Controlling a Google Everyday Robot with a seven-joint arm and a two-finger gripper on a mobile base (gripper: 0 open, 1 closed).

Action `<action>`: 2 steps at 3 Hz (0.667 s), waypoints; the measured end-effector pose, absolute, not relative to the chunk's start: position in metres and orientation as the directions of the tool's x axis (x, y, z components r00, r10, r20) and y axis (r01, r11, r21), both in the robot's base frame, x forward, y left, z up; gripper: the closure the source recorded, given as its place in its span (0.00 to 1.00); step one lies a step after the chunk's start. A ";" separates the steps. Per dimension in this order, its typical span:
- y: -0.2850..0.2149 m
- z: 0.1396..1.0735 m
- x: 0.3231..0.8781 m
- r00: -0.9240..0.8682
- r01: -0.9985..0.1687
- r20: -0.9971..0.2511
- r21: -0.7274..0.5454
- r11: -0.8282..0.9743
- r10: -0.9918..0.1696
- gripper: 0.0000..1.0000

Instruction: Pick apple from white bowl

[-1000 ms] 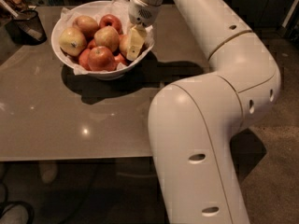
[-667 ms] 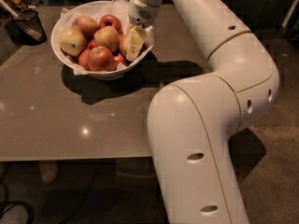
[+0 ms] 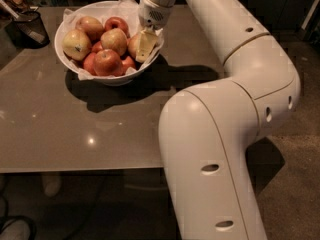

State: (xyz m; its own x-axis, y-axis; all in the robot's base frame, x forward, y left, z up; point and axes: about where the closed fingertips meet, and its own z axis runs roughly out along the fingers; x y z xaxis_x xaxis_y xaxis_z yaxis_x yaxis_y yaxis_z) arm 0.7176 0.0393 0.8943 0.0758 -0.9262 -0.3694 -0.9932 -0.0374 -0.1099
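The white bowl point(image 3: 67, 24), lined with crumpled white paper, stands at the far left of the table and holds several apples. My gripper point(image 3: 143, 44) reaches down into the bowl's right side, right against a pale yellow-gold apple point(image 3: 132, 43) with an orange blush, and covers most of it. Another yellow-gold blushed apple point(image 3: 114, 40) lies in the middle. A yellow apple with a dark sticker point(image 3: 76, 44) lies at the left. A red apple point(image 3: 116, 23) lies at the back.
The bowl stands on a brown-grey table point(image 3: 75, 129). A dark mesh basket point(image 3: 27, 26) sits at the table's far left corner. My white arm point(image 3: 225, 124) fills the right half of the view, over the table's right edge.
Almost nothing has moved. My gripper stays down at the same apple on the bowl's right side, and the apples lie as before.
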 end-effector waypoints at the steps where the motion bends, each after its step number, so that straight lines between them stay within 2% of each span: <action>1: 0.039 0.894 0.718 0.076 -0.993 -0.369 -0.110 -0.037 -0.926 0.98; 2: 0.045 0.901 0.723 0.082 -0.989 -0.374 -0.144 -0.029 -0.924 1.00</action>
State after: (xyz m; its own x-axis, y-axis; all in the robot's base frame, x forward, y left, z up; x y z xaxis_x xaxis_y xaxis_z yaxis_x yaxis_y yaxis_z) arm 0.7229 0.0447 0.9008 0.0818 -0.9237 -0.3743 -0.9891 -0.0293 -0.1441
